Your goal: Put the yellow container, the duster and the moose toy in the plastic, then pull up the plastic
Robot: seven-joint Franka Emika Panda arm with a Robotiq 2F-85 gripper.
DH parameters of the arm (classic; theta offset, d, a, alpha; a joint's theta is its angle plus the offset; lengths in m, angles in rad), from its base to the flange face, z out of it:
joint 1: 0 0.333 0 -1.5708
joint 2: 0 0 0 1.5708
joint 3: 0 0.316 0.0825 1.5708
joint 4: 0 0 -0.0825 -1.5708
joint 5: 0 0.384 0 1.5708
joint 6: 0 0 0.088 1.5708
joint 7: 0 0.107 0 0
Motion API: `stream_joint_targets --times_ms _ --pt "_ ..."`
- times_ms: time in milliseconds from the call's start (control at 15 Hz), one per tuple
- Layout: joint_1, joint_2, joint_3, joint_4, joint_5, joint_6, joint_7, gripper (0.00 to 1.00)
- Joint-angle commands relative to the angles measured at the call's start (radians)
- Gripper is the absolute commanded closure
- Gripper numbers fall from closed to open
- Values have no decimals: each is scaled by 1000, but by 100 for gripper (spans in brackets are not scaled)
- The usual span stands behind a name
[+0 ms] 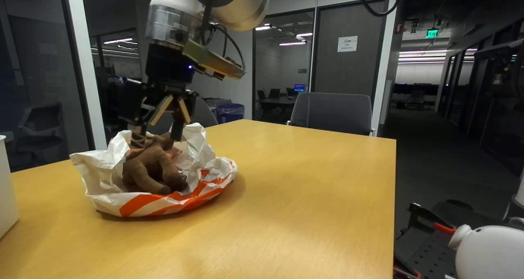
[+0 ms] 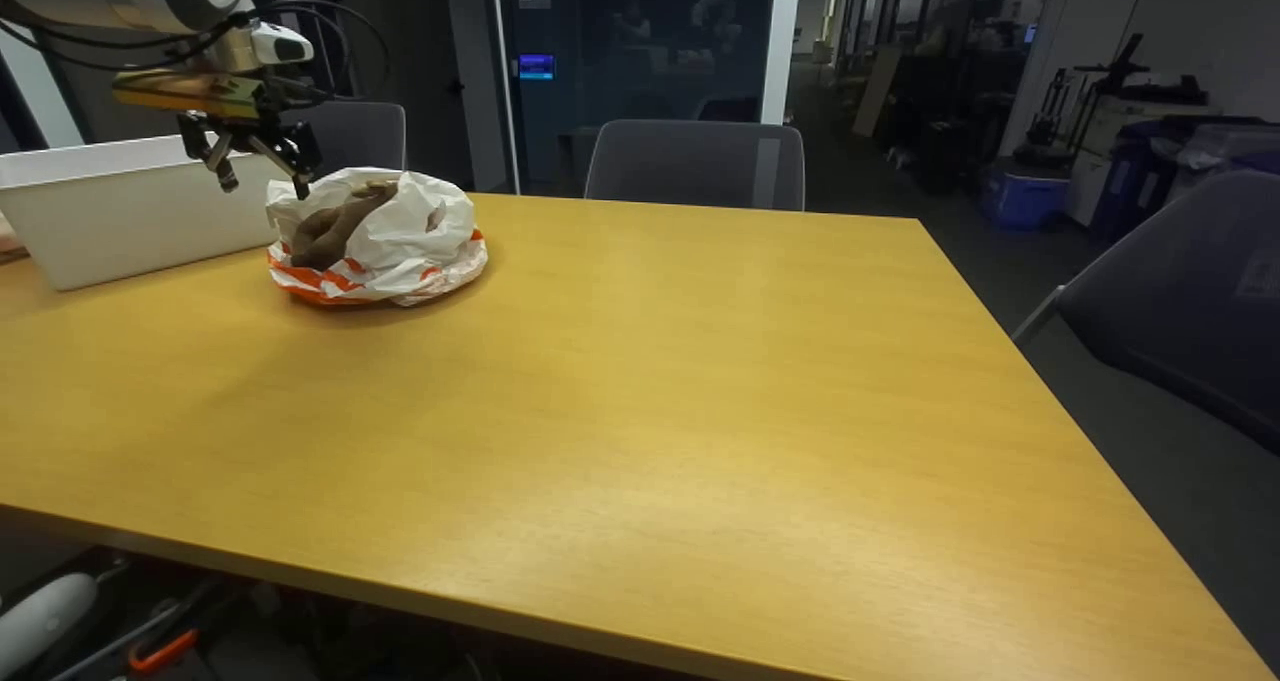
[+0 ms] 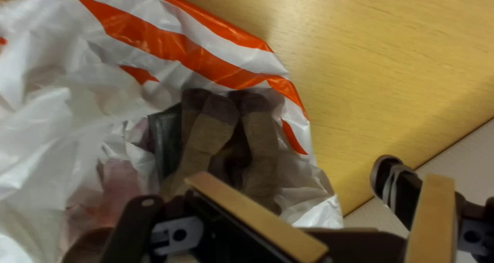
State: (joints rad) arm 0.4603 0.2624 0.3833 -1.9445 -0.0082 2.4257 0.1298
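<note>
I find my end effector (image 2: pixel 265 189) empty, jaws apart; nearest rim of plastic (image 2: pixel 415 236) lies betw. them in plan, ht. unclear; moose toy (image 1: pixel 143 164) inside, pull-up pending.

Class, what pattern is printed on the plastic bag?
Orange stripes on white; the plastic bag shows them best in the wrist view.

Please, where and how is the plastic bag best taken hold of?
Probably by the raised white edge of the bag, from above, letting the open jaws straddle it: there the thin film stands up crumpled beside the moose, so the jaws could pinch it alone.
</note>
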Motion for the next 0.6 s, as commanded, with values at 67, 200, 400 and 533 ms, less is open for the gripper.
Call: stream_joint_targets --times_ms 67,200,400,533 --pt "101 155 -28 157 -160 80 49 0" --pt "131 215 -45 224 -194 89 50 0" --pt "181 277 -93 303 -233 119 54 0" --pt "214 301 -142 334 -277 126 64 0"
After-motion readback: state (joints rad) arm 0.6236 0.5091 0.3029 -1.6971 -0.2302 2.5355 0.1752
